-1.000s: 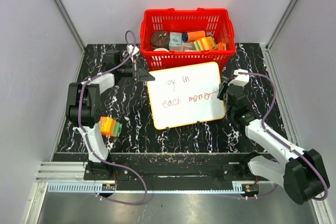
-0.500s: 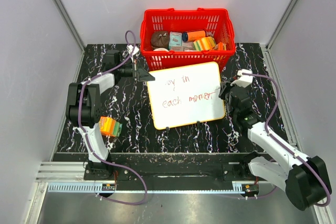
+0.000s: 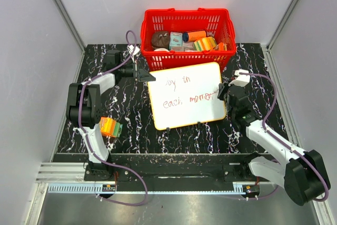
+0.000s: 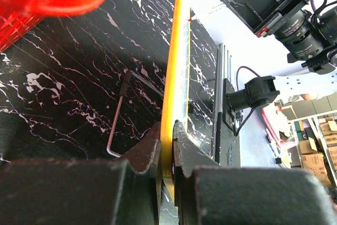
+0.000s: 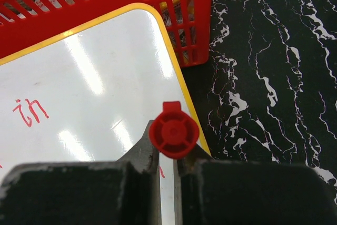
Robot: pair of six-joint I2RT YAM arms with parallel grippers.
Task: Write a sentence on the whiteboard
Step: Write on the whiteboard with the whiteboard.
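The whiteboard (image 3: 205,113), white with a yellow rim, stands tilted in the middle of the table in front of the basket. The sentence (image 3: 181,90) is in red marker, in two lines: "joy in" above, "each mome…" below. My left gripper (image 3: 149,76) is shut on the board's top left corner. In the left wrist view the yellow rim (image 4: 172,67) runs up from between the fingers of that gripper (image 4: 167,128). My right gripper (image 3: 224,95) is at the board's right edge, shut on a red marker (image 5: 174,131) that points down at the whiteboard (image 5: 95,88).
A red basket (image 3: 158,25) with several items stands right behind the board. An orange and green block (image 3: 110,127) lies by the left arm. The board's wire stand (image 4: 118,114) rests on the black marbled table (image 3: 253,61). Grey walls close in both sides.
My right gripper swung a little to the right with the marker, then came back to the end of the lower line. The left gripper and the board have not moved.
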